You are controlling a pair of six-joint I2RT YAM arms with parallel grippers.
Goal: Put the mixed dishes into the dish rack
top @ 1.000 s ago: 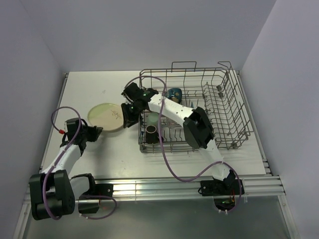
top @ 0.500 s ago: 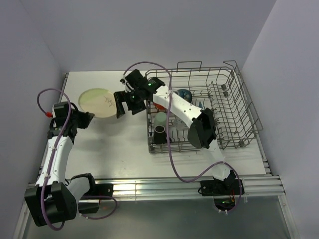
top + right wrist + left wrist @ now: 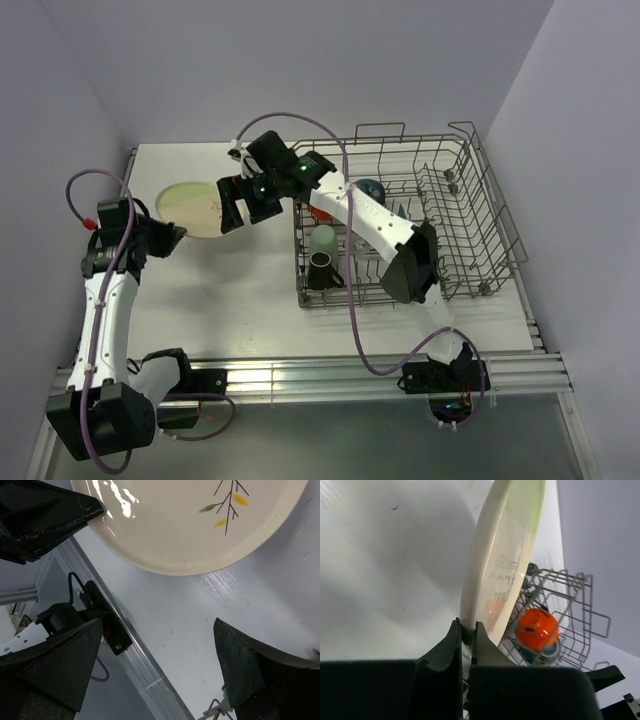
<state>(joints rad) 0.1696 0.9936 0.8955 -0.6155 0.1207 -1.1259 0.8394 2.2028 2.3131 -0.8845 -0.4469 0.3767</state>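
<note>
Now the left claw (image 3: 466, 627) pinches the cream plate (image 3: 195, 205) by its rim, left of the rack (image 3: 478, 215), seemingly off the tabletop (image 3: 220, 300); the right claw (image 3: 235, 203), wide open and empty, hovers at its rack-side edge.

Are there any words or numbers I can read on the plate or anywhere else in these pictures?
None: no words, numbers, brands or signs can be read in any view.
The cream plate carries only a drawn twig with small green and yellow leaves, no letters.
The dish rack is bare wire and shows no label.
</note>
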